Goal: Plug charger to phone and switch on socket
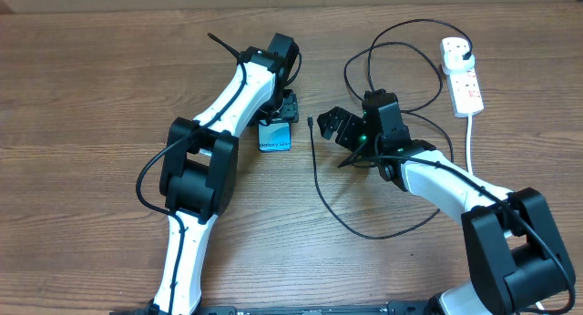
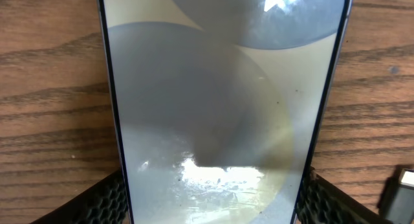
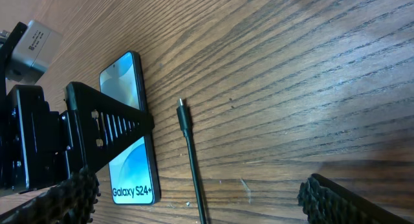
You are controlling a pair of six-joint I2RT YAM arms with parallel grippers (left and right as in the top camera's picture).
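The left gripper (image 2: pixel 210 201) clamps both long edges of the phone (image 2: pixel 220 107) mid-tabletop (image 1: pixel 109 78); its wrist view shows its screen, partly in glare. The right gripper (image 3: pixel 204 197) gapes wide to the right of the charger (image 3: pixel 186 123) tip just beside the phone; there "Galaxy S24+" reads. Only overhead shows the socket (image 1: pixel 462 78), near the far right corner.
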